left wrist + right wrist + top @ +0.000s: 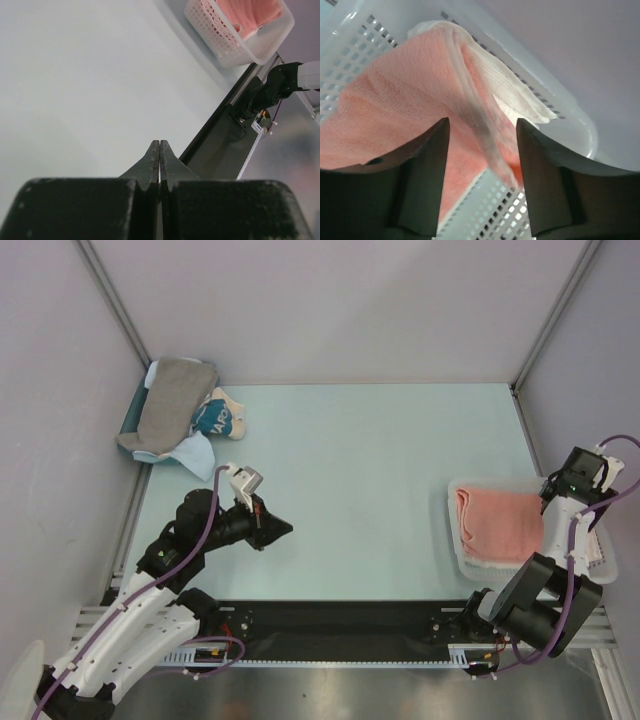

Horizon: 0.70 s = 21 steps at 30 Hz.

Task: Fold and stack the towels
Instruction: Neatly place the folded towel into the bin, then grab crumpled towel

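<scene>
Where pink towel [395,100] lies, right claw [482,125] hangs half-open.

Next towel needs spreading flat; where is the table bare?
Bare: the middle of the table, from the left tool across to the basket. Crowded: the far-left corner, with the towel pile and teal bundle.

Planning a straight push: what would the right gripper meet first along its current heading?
Most likely the salmon-pink towel in the white basket: the right gripper, jaws open, points at its folded edge, seemingly close, though depth is unclear.
</scene>
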{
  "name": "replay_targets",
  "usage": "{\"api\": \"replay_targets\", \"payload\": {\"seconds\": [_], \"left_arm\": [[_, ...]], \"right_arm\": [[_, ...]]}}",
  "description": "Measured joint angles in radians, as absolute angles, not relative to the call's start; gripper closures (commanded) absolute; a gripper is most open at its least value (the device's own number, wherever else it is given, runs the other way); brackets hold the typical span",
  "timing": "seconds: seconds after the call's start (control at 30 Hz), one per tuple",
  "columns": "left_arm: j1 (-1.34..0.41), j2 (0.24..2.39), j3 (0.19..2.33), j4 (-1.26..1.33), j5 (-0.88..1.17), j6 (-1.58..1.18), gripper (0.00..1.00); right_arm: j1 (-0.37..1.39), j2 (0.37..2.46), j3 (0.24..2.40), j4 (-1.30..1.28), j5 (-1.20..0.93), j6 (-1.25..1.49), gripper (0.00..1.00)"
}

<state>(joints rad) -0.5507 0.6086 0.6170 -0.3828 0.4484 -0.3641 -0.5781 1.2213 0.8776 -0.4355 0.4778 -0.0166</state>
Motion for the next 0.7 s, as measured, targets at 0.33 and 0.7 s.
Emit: {"api": "replay_targets", "payload": {"seconds": [0.33,0.7], "left_arm": [[-0.552,0.615,0.617,-0.382,0.452,-0.364,0.98],[-0.553,0.672,0.647,-0.413,0.355,-0.369,0.84]], "right_arm": [[-0.547,1.187,0.997,-0.482,0.496,0.109,0.00],[0.062,1.153,1.186,-0.469,0.577,0.287,0.00]]}}
